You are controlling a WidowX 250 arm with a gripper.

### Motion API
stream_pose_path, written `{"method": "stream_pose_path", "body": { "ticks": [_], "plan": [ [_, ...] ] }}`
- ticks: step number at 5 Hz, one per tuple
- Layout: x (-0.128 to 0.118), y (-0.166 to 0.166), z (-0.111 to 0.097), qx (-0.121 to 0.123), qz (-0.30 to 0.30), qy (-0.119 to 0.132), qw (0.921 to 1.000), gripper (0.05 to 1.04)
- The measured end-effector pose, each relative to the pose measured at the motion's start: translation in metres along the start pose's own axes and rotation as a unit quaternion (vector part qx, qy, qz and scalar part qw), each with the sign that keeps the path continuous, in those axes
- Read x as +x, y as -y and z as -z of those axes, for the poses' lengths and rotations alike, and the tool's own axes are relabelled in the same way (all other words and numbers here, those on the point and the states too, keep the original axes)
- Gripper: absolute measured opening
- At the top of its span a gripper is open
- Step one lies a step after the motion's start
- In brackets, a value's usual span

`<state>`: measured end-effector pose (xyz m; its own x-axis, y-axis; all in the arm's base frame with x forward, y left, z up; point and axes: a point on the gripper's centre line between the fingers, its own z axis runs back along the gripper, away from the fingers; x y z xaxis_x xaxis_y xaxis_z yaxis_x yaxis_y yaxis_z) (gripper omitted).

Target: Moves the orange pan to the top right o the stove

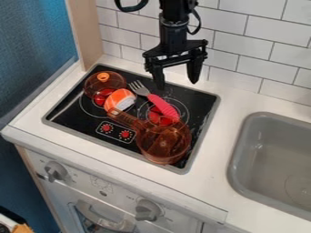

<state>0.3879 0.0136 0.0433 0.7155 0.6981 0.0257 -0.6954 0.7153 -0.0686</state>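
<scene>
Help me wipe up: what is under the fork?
The fork lies with its handle across a burner, whose red centre shows beside it on the black stove. What the handle covers cannot be seen.

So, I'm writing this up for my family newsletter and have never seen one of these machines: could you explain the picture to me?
There is one picture, from a fixed camera looking down at a slant. The black machine coming in from the top is a robot arm. At its end is a gripper, its grasping tool, with two fingers spread apart and nothing between them. It hangs over the back of a toy stove's black cooktop.

On the cooktop, the see-through orange pan sits toward the front right, its handle pointing to the back left. Behind it lies a fork with a pinkish-red handle. Further left are an orange-and-white piece and a see-through, lid-like round thing with an orange knob. To the right is a grey sink.
</scene>
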Motion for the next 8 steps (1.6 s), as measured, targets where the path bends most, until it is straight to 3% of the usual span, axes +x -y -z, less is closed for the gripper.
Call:
{"method": "stream_pose_path", "body": {
  "ticks": [1, 3, 4, 6, 7, 8],
  "plan": [
    [-0.004, -0.004, 0.015, 0.013, -0.001, -0.016, 0.9998, 1.001],
    [-0.001, -0.013, 0.018, 0.008, -0.023, -0.027, 0.9993, 1.001],
    [-0.016, -0.024, -0.015, -0.024, -0.023, -0.004, 0.9994, 1.001],
    [-0.046, -0.074, -0.030, -0.046, -0.074, 0.008, 0.9962, 1.001],
    [-0.054, -0.089, -0.019, -0.041, -0.095, 0.005, 0.9946, 1.001],
    [-0.056, -0.091, 0.000, -0.024, -0.096, -0.015, 0.9950, 1.001]
  ]
}}
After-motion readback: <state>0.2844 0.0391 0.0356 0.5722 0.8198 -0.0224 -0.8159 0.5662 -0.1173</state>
